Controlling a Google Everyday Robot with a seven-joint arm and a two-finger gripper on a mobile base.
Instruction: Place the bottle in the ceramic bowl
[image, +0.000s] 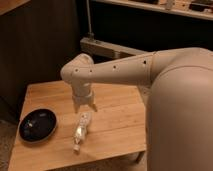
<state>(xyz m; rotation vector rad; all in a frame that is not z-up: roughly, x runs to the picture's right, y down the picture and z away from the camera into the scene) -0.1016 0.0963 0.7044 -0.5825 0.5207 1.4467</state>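
The bottle (81, 130) lies on its side on the wooden table (115, 120), near the front edge, cap toward the front. The ceramic bowl (37, 124), black and shallow, sits at the table's left end and is empty. My gripper (85, 108) points down high above the bottle, its fingers spread and empty, right of the bowl.
My large white arm (170, 95) fills the right side of the view and stands just right of the table's right end. A dark wall stands behind the table. A metal rail (107, 48) runs behind the arm.
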